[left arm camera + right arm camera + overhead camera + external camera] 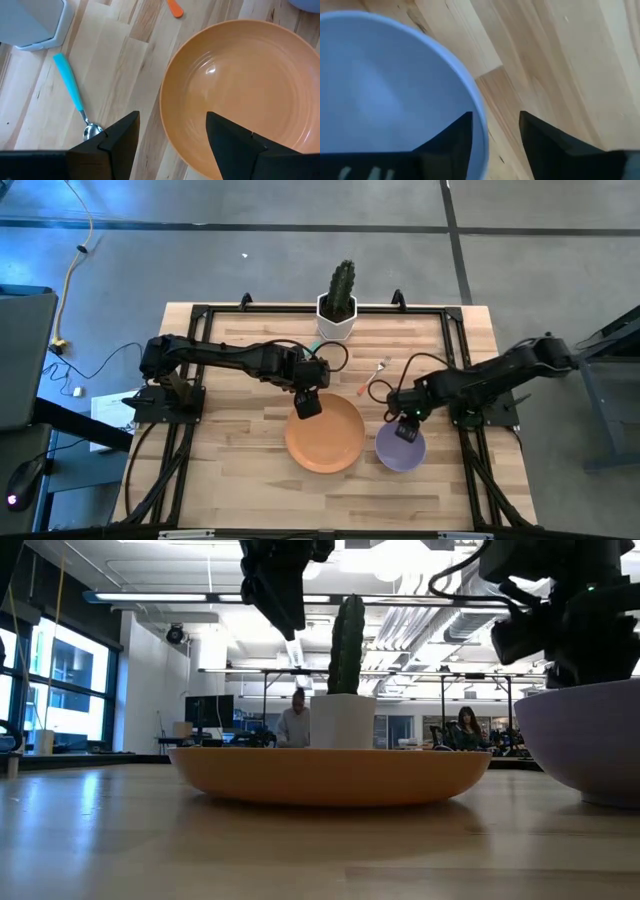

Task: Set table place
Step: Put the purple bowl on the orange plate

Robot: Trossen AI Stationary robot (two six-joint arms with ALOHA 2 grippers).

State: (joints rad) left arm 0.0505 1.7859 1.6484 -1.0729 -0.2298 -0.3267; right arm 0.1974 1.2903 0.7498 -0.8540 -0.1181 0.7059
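Care at the lilac bowl (401,448) matters most: the right gripper (495,137) straddles its rim with fingers parted, unclamped, beside the orange plate (324,434) on the desk (240,470), while the left gripper (170,132) hovers open over the plate's edge, spoon (72,95) just beyond it.

A white pot (337,323) holding a green cactus (343,284) stands at the far edge of the tabletop, near its middle. Beyond it, in an open, brightly lit room, two people (294,724) sit at desks under rows of ceiling lights. On the grey floor to the left, a yellow cable (72,265) trails beside loose papers (112,413).
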